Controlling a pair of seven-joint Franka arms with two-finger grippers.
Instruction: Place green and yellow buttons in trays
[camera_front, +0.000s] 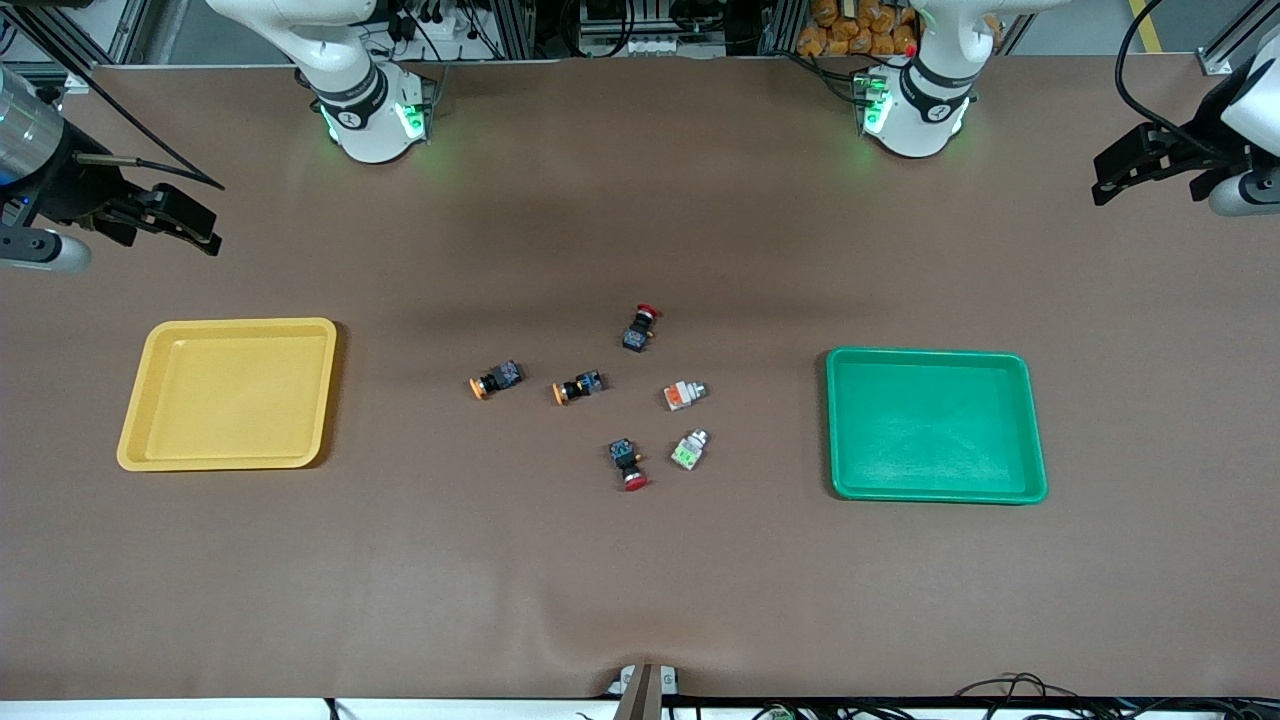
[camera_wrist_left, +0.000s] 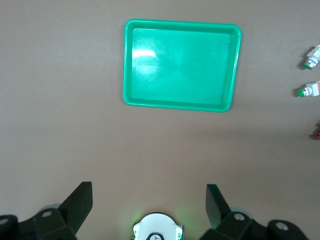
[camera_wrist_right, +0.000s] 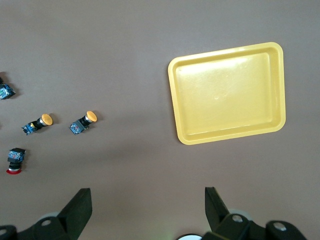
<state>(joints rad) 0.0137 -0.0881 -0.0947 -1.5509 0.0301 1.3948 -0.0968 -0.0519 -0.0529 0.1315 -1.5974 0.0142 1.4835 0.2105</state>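
Left gripper (camera_wrist_left: 149, 205): up over the bare table at the left arm's end, jaws wide, holding nothing; arm waits.
Right gripper (camera_wrist_right: 147, 207): up over the table at the right arm's end, jaws wide, holding nothing.
Yellow tray (camera_front: 135, 440): toward the right arm's end.
Green tray (camera_front: 1036, 425): toward the left arm's end.
Yellow buttons (camera_front: 496, 380) (camera_front: 580, 387): lying on the table between the trays, side by side.
White buttons: orange-marked (camera_front: 684, 395) and, nearer the front camera, green-marked (camera_front: 690, 450), between the yellow buttons and the green tray.
Red buttons (camera_front: 640, 327) (camera_front: 627, 464): on the table mid-cluster.
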